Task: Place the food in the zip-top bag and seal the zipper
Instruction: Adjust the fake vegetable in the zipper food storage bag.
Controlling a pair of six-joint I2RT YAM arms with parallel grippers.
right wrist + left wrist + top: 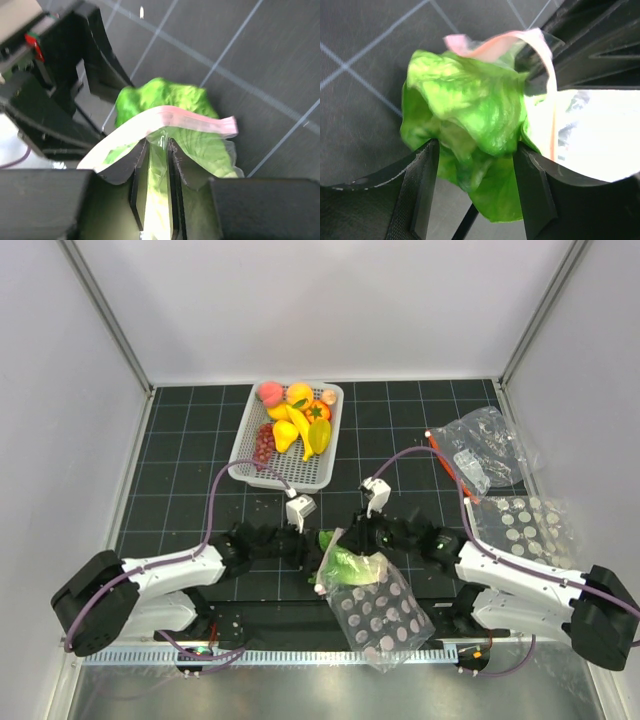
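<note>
My left jaws [476,150] are set wide around the green cabbage [465,100], and leaves press against the inner face of each finger, but the jaws are opening to let go of it. Most of the cabbage bulges out beyond the fingertips, and one leaf hangs back down between the fingers.

My right jaws [157,150] are nearly closed on the thin clear film at the mouth of the zip-top bag [385,615]. The pale pink zipper [200,120] arches just past their tips, over the top of the cabbage. The cabbage sits straight ahead of these jaws too, in the bag's mouth, and its green shows through the pinched film.

From overhead the two sets of jaws face each other with the cabbage between them. The dotted body of the bag trails back from them toward the arm bases, reaching out past the front edge of the dark gridded worktop [180,440].

Well beyond both jaws, a white basket [245,465] holds a banana [300,425], a peach [270,393] and dark grapes [264,443].
</note>
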